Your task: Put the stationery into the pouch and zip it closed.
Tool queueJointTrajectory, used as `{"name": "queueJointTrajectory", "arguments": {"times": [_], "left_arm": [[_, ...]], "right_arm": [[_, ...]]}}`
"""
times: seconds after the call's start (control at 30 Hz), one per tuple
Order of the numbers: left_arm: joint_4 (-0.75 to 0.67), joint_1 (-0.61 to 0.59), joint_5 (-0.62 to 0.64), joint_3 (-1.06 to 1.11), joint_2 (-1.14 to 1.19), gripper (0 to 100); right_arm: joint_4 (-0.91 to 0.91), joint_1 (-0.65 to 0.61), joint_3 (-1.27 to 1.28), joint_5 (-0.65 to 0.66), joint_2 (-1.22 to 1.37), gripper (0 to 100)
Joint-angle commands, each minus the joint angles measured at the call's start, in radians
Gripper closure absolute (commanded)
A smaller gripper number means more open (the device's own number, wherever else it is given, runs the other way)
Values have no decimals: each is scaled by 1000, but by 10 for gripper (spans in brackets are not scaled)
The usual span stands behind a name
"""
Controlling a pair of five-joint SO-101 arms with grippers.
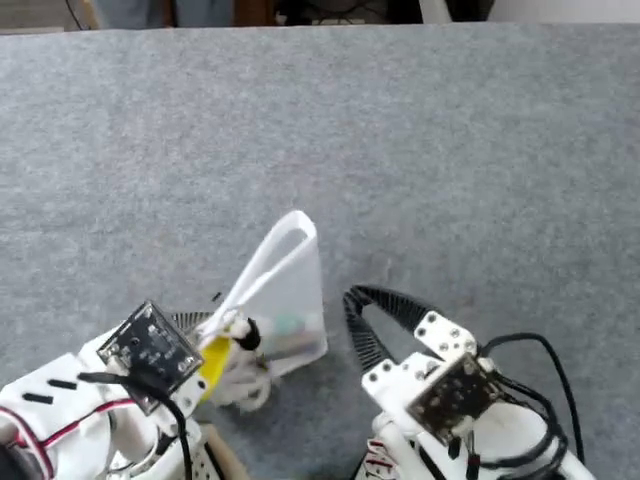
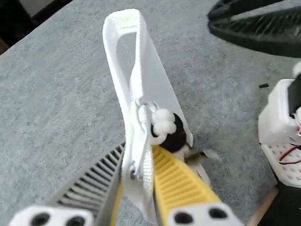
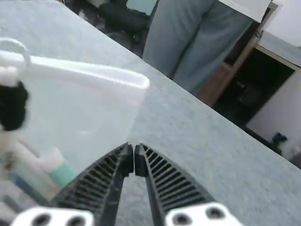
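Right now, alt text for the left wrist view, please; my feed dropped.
The left gripper is shut on the zipper edge of the white pouch, which stands upright with the grey table behind it. A black-and-white charm hangs at the zipper beside the fingers. The right gripper sits beyond, shut.

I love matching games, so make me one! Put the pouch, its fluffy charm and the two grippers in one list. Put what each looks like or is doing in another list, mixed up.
Things:
1. pouch
2. charm
3. left gripper
4. right gripper

Colours and states:
A. shut on nothing, beside the pouch
B. black and white
C. see-through, with stationery inside
D. clamped on the pouch's zip edge

Pairs: 1-C, 2-B, 3-D, 4-A
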Motion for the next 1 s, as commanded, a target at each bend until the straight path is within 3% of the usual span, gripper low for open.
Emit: {"name": "queueJointTrajectory", "arguments": {"times": [0.0, 0.1, 0.23, 0.57, 0.97], "left_arm": [[8, 81, 37, -10, -2, 972], [-58, 82, 37, 18, -2, 972], [-180, 84, 38, 110, 0, 972], [-414, 93, 41, 259, 0, 972], [-327, 188, 44, 197, 0, 972]], "right_arm": [[-23, -135, -7, -84, -16, 907], [-12, -224, -7, -327, -12, 829], [11, -315, 1, -525, 25, 769], [63, -393, -77, -628, 47, 743], [-147, -442, 67, -635, 45, 743]]}}
